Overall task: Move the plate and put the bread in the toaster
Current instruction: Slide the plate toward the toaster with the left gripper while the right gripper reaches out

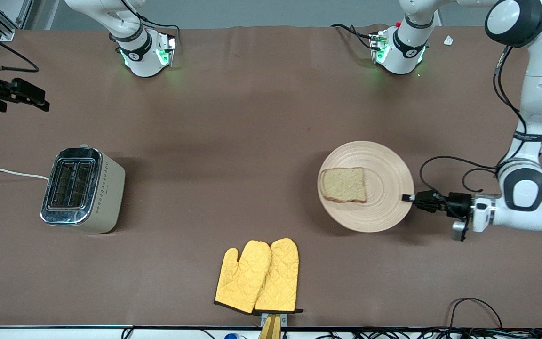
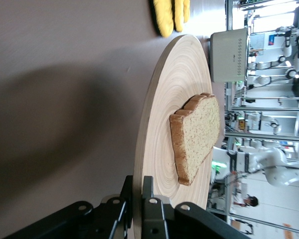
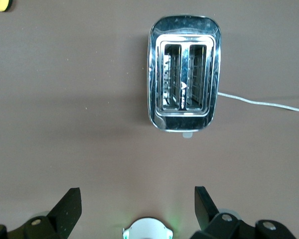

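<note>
No readable writing shows on anything. One plate (image 1: 384,207) sits right of centre in the front view, tilted, with one bread slice (image 1: 343,184) on it. The left gripper (image 1: 410,197) reaches in level from the right edge, its fingers (image 2: 152,214) clenched on the plate's rim. One toaster (image 1: 83,189) stands at the left on the brown bench (image 1: 233,117), two slots up. The right gripper (image 3: 134,204) hangs at the far left, above the toaster, fingers spread apart. Two yellow mitts (image 1: 258,276) lie bottom centre.
</note>
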{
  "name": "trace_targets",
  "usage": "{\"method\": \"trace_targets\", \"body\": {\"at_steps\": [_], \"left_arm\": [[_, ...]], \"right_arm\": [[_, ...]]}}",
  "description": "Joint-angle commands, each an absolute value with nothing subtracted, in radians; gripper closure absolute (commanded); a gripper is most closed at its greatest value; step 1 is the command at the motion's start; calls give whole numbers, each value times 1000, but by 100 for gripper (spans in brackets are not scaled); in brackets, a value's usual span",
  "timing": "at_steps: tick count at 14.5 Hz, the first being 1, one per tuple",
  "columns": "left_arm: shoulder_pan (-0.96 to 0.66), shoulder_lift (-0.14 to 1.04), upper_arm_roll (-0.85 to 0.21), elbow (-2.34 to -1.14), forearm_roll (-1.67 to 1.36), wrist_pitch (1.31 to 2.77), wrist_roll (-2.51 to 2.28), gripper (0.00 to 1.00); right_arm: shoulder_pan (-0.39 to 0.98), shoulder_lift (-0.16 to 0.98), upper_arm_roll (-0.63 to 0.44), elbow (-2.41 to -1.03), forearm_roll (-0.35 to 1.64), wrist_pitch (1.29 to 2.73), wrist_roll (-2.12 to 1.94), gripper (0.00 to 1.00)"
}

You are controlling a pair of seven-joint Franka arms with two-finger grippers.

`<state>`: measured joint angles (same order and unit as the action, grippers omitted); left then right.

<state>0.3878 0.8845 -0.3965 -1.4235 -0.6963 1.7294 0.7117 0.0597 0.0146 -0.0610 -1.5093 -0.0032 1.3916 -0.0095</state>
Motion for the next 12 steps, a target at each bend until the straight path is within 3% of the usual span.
{"method": "trace_targets", "body": {"at_steps": [1, 12], "left_arm": [[287, 873, -426, -1431, -765, 1776, 681, 100], [-99, 968, -423, -1431, -942, 2178, 653, 100]], "right_arm": [[71, 38, -61, -1574, 37, 1477, -2, 0], [169, 313, -61, -1689, 201, 1914, 14, 0]]}}
